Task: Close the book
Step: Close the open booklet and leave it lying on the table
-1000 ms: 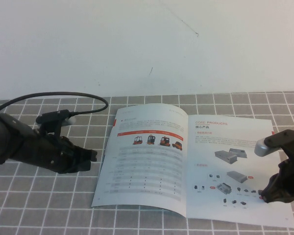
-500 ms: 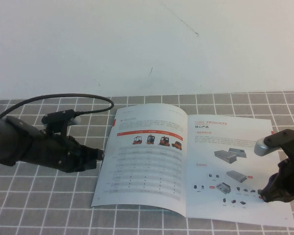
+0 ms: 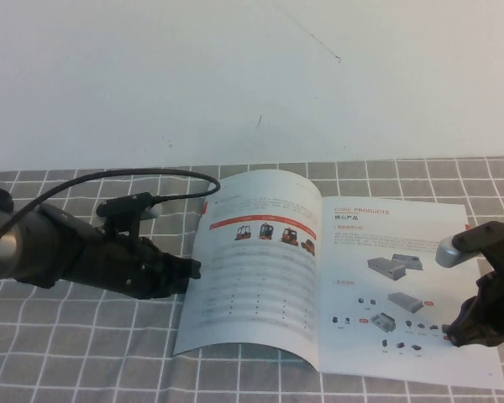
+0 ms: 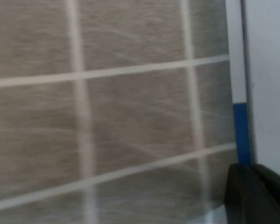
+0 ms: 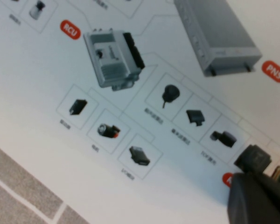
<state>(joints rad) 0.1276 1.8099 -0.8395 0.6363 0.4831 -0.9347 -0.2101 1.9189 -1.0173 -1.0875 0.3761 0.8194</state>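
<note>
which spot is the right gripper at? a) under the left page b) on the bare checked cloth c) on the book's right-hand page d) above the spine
C: the right gripper is down on the book's right-hand page, near its outer lower corner; the left gripper is at the edge of the curled-up left page.

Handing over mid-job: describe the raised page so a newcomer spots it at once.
On the grey checked cloth lies an open book. Its left page curls up off the cloth, with the left gripper at its outer edge, while the right gripper is low over the flat right page. Only the left page carries a red band above a row of small vehicles.
</note>
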